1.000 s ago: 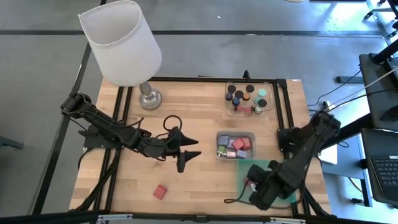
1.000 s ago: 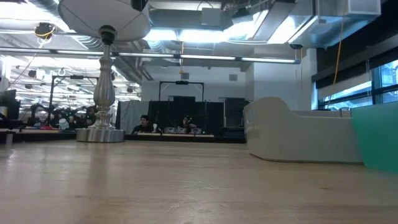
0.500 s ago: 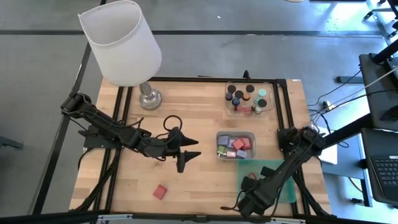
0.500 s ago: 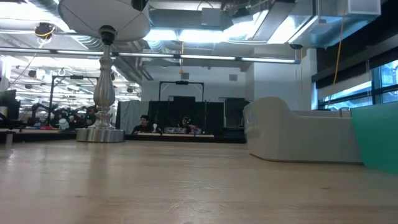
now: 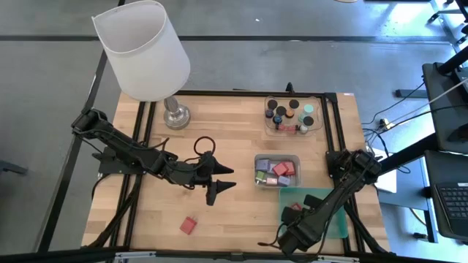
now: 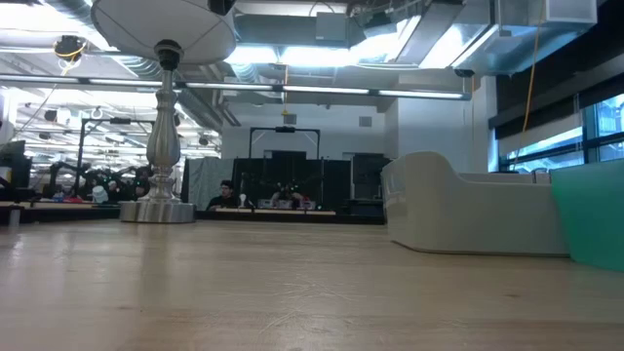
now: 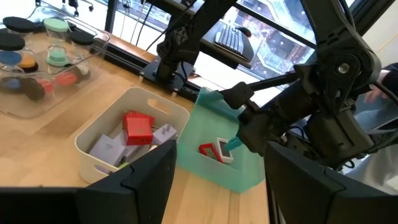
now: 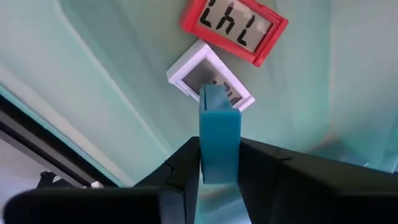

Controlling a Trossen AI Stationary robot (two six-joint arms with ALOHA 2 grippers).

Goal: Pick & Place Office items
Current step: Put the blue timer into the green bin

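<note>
Wooden table [image 5: 234, 146], black-framed. On it: lamp base [image 5: 175, 115] far left, clear tray [image 5: 294, 117] far right, grey bin [image 5: 276, 171], green tray [image 5: 314, 212], lone red block [image 5: 190, 224] near front.

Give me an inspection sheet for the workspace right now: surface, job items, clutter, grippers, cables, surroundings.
Surface: wooden table, black frame around it.
Job's things: teal block held over green tray, which holds a red piece and a white piece; grey tray with red and lavender blocks; clear tray with capped cylinders; one red block loose on the table.
Clutter: lamp at the far left corner.
Grippers: right gripper shut on the teal block inside the green tray; left gripper open, mid-table, empty.
Cables: black loop by the left arm.
Surroundings: people at desks far behind, low view.
</note>
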